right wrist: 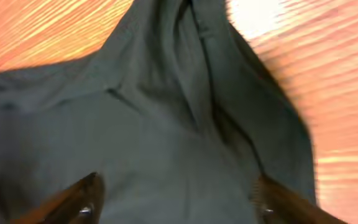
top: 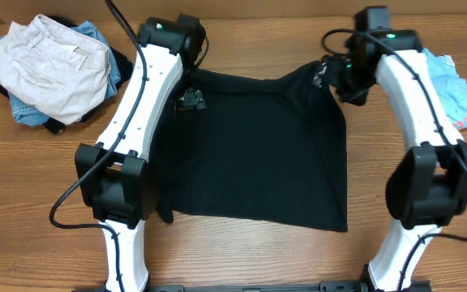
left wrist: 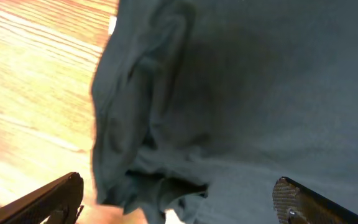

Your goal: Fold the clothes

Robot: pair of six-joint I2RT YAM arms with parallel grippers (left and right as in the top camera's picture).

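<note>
I see both arms reach forward, elbows bent. The left gripper [top: 191,99] gapes wide and the right gripper [top: 329,76] is part open over the top corners of the black T-shirt [top: 258,154], which lies spread on the table [top: 242,259] between them.

Black T-shirt [top: 258,154] (plain), cream trousers [top: 51,69], lt blue tee [top: 462,91], brown wood-grain table [top: 242,255]

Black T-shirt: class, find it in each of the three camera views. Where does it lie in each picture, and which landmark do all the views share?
Overhead: the black T-shirt lies spread out at the middle of the picture.
Left wrist: it fills the centre and right, with a bunched edge at the left.
Right wrist: it fills the middle and lower left.
Shared landmark: the wooden table, bare beside the cloth in every view.
</note>
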